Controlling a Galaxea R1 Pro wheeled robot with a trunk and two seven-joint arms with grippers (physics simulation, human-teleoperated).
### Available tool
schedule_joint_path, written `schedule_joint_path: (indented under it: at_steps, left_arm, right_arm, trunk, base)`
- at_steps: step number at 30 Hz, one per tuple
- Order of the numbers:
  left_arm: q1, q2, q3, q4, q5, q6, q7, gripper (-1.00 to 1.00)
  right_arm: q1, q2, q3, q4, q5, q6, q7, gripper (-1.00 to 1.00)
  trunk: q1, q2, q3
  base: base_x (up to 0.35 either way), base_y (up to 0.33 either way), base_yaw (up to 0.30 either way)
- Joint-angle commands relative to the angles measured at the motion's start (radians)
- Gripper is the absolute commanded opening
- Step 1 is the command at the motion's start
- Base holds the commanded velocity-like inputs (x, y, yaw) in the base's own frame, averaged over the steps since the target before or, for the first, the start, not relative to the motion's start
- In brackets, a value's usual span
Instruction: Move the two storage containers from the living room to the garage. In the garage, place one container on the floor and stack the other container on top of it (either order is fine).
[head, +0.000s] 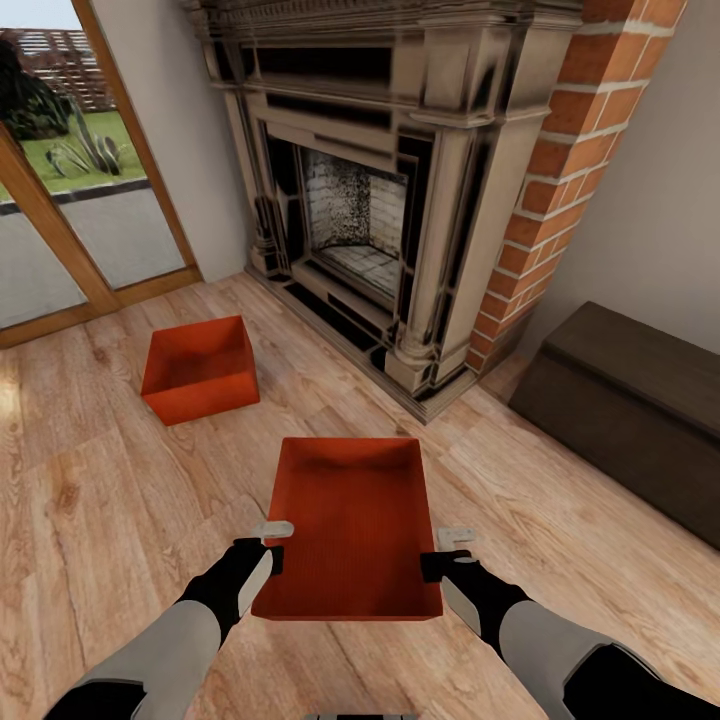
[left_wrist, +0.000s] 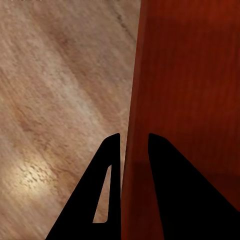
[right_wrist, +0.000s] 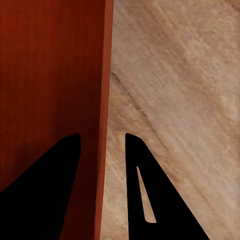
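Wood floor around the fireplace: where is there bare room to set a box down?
Bare planks lie between the far container and the glass door, and between the near container and the brown chest. It is tighter at the fireplace base.

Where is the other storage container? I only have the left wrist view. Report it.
Observer: The second storage container sits on the wood floor, ahead and left of the near storage container.
Operator: Report the right pincer.
Observer: The right pincer straddles the near storage container's right wall, with floor showing beside its outer finger.
Operator: Name what lies ahead.
Observer: A fireplace, with a dark chest to its right.
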Motion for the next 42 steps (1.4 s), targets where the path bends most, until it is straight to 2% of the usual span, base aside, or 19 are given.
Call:
schedule_joint_path:
  at_steps: [1,15,22,42]
  left_arm:
    - [0.000,0.001,-0.003,-0.002,-0.006,0.008,0.011,-1.00]
    - [0.000,0.001,-0.003,-0.002,-0.006,0.008,0.011,-1.00]
    - [0.000,0.001,-0.003,-0.002,-0.006,0.008,0.011,-1.00]
    - [0.000,0.001,-0.003,-0.002,-0.006,0.009,0.008,-1.00]
  right_arm:
    - [0.000,-0.001,0.007,-0.001,0.002,0.006,-0.010,-1.00]
    - [0.000,-0.003,0.008,-0.001,0.001,0.010,-0.005,-1.00]
    - [0.000,-0.004,0.008,-0.001,0.001,0.011,0.042,-1.00]
    - [0.000,-0.004,0.008,-0.001,0.001,0.011,0.041,-1.00]
  trunk:
    - [0.000,0.000,-0.001]
    - [0.000,0.000,-0.001]
    - [0.000,0.000,-0.001]
    - [0.000,0.000,-0.001]
  base:
    - [0.000,0.000,0.000]
    - [0.000,0.000,0.000]
    - [0.000,0.000,0.000]
    - [0.000,0.000,0.000]
